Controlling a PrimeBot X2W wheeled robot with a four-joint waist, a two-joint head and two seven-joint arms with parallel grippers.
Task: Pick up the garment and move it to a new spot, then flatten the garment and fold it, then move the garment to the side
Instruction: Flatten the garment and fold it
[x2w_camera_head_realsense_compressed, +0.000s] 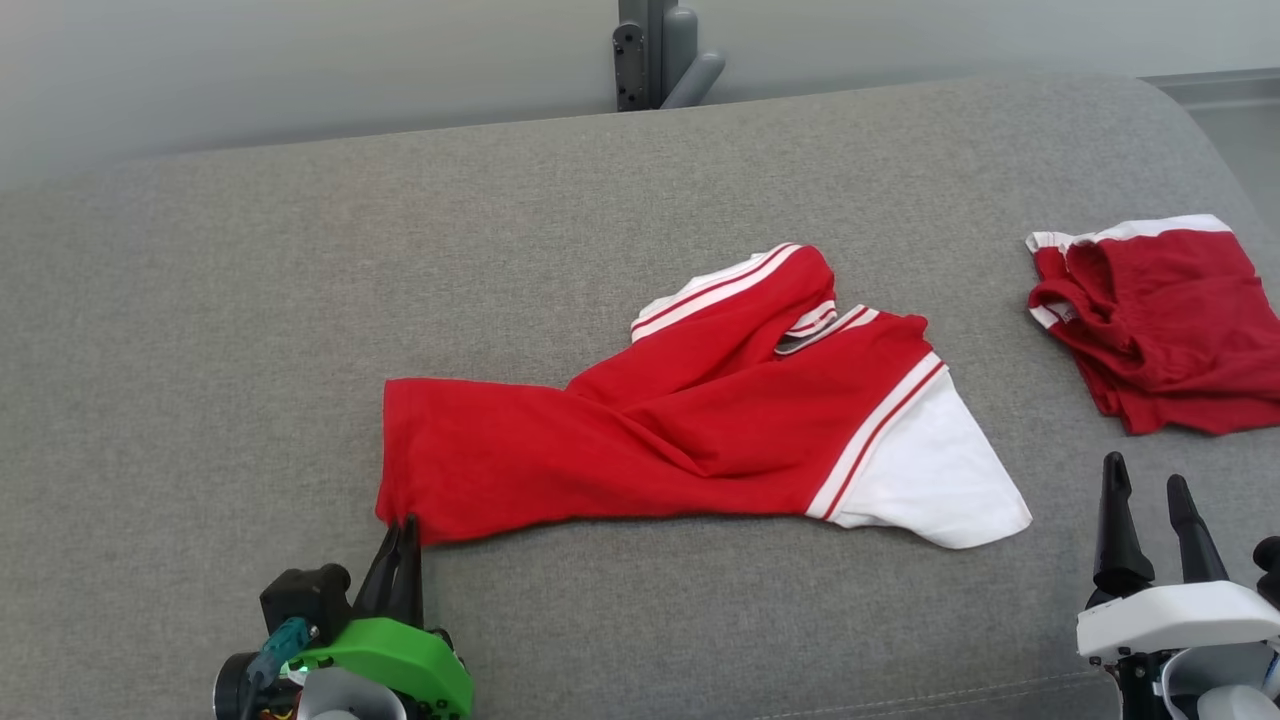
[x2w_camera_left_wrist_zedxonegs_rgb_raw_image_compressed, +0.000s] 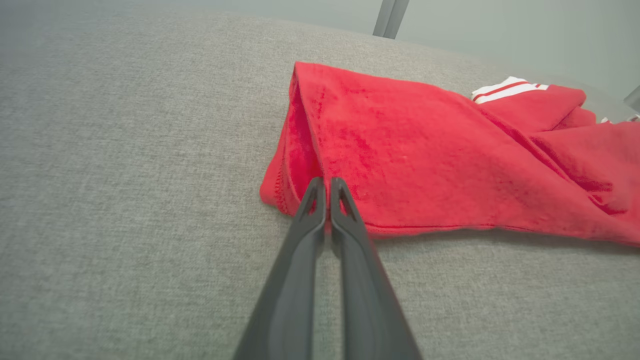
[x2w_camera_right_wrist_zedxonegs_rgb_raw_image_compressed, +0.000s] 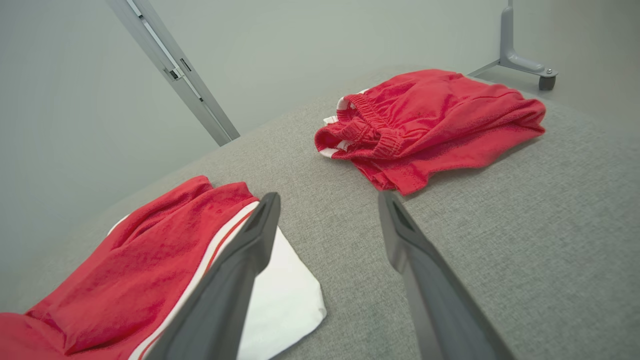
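Centrally on the grey cloth-covered bench lies the task's garment, a red shirt with striped trim and a white sleeve, twisted through its middle and plainly not yet flat or folded. The left end effector is clenched, its two dark fingers pressed together on the near left corner of the hem, where the wrist view shows them meeting on the doubled edge of the cloth. The right end effector stands released, fingers spread and grasping nothing, just beside the white sleeve and apart from it. A second red garment, a folded pair of shorts, rests well apart at the right edge. Judged from this layout, the step in hand is the taking hold of the shirt, either to lift and move it or to spread it; which of the two cannot be told. The next move probably calls for the left end effector to draw the hem along by itself and then let it go, while the right stays open and clear of the cloth.
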